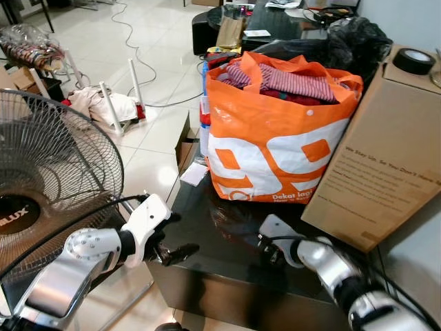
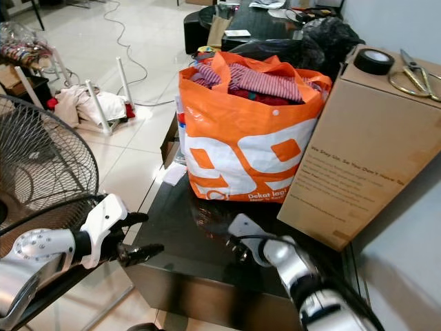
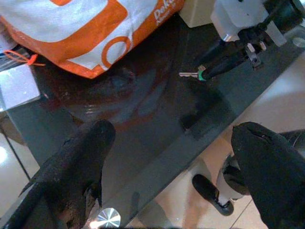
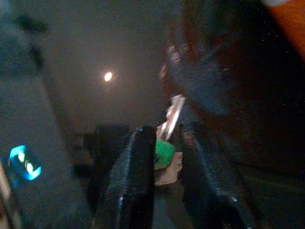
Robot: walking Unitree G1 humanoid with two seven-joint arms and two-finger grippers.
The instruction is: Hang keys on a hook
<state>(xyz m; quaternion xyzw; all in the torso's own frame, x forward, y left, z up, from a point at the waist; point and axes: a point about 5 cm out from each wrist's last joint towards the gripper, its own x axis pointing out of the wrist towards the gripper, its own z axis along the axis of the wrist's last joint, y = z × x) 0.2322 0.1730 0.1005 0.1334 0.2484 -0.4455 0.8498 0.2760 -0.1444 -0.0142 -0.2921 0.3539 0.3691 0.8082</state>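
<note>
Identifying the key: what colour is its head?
Green, on the key held by the right hand; clearest in left wrist view.

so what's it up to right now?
The right gripper is closed on a key with a green head, low over the dark glass table in front of the orange bag. The left gripper is open and idle at the table's near edge, beside the fan. A cardboard box stands to the right of the bag. Hanging is not yet done.

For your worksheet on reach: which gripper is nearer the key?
Right. The right gripper has its fingers around the key; the left gripper hovers apart at the table edge.
</note>
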